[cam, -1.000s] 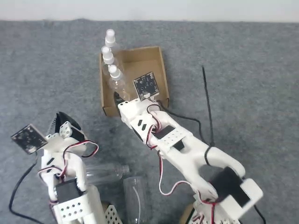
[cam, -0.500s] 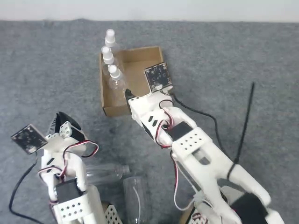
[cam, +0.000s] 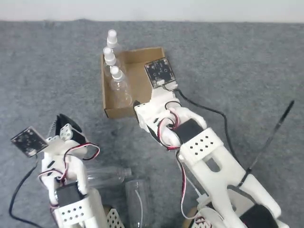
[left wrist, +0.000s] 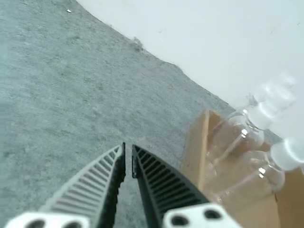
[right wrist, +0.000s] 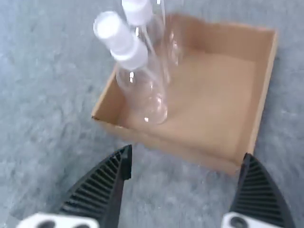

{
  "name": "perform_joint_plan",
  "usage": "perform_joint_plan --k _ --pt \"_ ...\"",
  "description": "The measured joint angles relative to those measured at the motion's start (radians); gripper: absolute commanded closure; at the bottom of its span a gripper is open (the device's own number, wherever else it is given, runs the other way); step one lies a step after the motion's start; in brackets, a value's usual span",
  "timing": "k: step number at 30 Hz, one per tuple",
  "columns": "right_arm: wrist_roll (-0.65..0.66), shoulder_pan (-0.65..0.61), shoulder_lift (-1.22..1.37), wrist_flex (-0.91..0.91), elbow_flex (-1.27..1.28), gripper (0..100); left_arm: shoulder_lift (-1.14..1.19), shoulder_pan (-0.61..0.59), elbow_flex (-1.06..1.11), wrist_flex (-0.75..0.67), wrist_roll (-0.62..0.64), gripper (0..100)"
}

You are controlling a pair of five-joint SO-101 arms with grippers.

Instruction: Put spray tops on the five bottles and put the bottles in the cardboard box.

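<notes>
Cardboard box point(cam: 135, 51) holds three spray-topped bottles point(cam: 118, 84) upright along the wall on the left arm's side, as before. The right gripper point(right wrist: 186, 156) has drawn back from over the box floor to just outside its near wall, jaws spread wide and empty. The left gripper point(left wrist: 128, 147) has stayed put, jaws almost closed on nothing. Two bottles, one uncapped, lie by the left arm's base.

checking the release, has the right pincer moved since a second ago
Yes: the right pincer drew back from the clear bottles toward the brown cardboard box's near wall.
</notes>
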Motion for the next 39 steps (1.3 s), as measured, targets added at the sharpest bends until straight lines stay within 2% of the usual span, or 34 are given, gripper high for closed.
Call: perform_joint_plan --k 5,11,19,25,34,39 --pt "0.0 -0.061 0.0 0.141 -0.077 70.2 0.0 -0.066 0.002 -0.061 0.0 97" --pt "0.041 -0.164 0.0 0.249 -0.101 70.1 0.0 -0.078 0.005 -0.078 0.0 97" --pt "0.061 -0.189 0.0 0.443 -0.101 69.9 0.0 -0.078 0.005 -0.078 0.0 97" --pt "-0.137 -0.249 0.0 0.519 -0.101 69.9 0.0 -0.078 0.005 -0.078 0.0 97" --pt "-0.344 -0.422 0.0 0.667 -0.101 70.1 0.0 -0.078 0.005 -0.078 0.0 97" --pt "-0.45 -0.509 0.0 0.712 -0.101 70.1 0.0 -0.117 0.005 -0.08 0.0 97"
